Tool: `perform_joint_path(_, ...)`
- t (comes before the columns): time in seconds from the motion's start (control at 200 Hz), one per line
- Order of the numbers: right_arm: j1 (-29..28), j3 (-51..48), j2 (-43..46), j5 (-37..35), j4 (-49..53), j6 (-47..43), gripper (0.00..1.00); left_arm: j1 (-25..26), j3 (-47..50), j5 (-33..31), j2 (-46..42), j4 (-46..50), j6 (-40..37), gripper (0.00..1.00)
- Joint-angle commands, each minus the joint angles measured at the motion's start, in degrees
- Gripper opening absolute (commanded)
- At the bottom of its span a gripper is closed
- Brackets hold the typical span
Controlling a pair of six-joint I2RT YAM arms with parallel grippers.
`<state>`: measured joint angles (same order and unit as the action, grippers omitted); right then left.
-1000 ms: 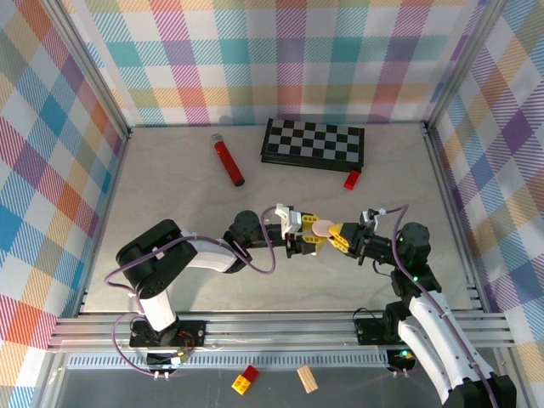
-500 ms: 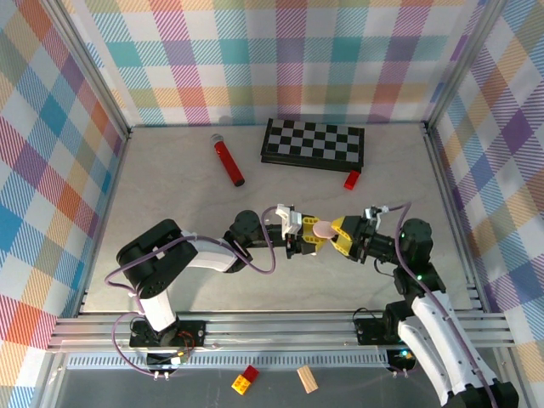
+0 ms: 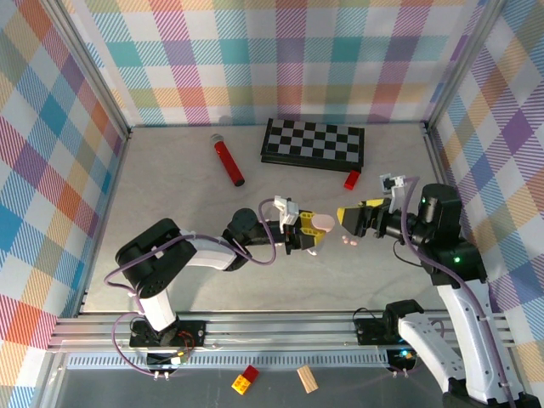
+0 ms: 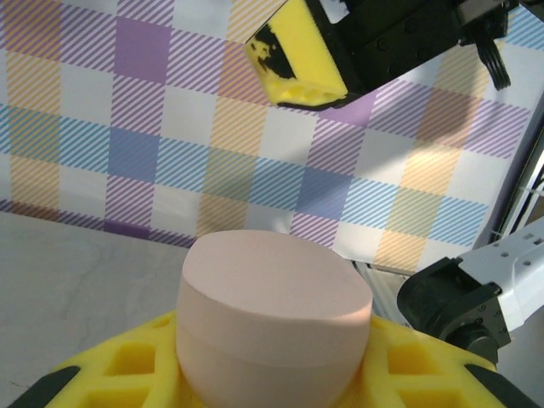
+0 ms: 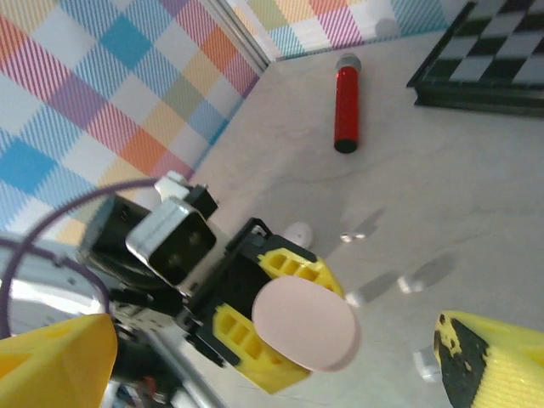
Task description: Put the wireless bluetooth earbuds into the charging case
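Left end effector (image 3: 313,236): clamped on the closed pink charging case (image 3: 322,223), frame centre.
Right end effector (image 3: 348,221): fingers wide apart, just right of the case.
Earbuds (image 5: 410,283): loose on the desk (image 3: 170,212), lower right of the case.

The top view looks down from behind, arm bases (image 3: 161,331) at six o'clock. The left wrist camera sits close against the pink charging case (image 4: 276,314), looking level; the right wrist looks down from farther. All share that case.
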<state>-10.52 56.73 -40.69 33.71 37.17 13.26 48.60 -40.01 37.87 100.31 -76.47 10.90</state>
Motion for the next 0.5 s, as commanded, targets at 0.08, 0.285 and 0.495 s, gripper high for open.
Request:
perform_joint_path(0.08,-1.85,-0.04,0.3,1.03,0.83,-20.36,0.96,-0.35,-0.15,0.86,-2.73,-1.41,5.57,0.34)
perform_joint_path(0.285,-9.02,-0.19,-2.71,-4.01,-0.83,-27.01,0.96,-0.28,0.02,2.21,-3.53,-1.42,7.5,0.34)
perform_joint_path(0.495,-14.17,-0.98,-7.45,-10.45,-2.63,-28.12,0.97,-0.3,-0.16,2.01,-3.85,-1.45,7.49,0.34)
